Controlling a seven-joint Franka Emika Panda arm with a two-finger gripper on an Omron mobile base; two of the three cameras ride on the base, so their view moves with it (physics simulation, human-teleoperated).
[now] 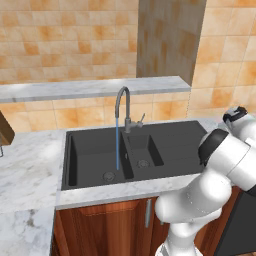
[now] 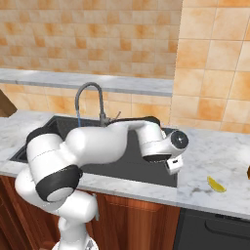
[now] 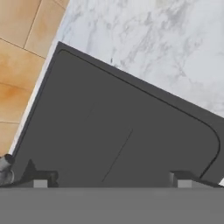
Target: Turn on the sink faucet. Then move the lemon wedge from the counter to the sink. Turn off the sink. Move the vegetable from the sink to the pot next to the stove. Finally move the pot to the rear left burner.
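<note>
Our gripper (image 3: pixel 109 178) is hanging wide open over the sink's (image 3: pixel 122 131) right end; water is running from the faucet (image 1: pixel 123 107); lemon wedge (image 2: pixel 216 184) is lying on the counter (image 2: pixel 215 151).

Counter (image 1: pixel 30 165): white-grey veined marble slab on reddish-brown wooden cabinets (image 1: pixel 107 227), running along tiled wall. Black double-basin sink (image 1: pixel 170 137) set into slab, larger basin at left end, smaller one beside it, round drain in each. Faucet (image 1: pixel 123 107) rises at sink's rear edge between basins, thin blue stream falling into larger basin. Lemon wedge (image 2: pixel 216 184) lies on bare marble right of sink, close to front edge, well apart from sink rim.
</note>
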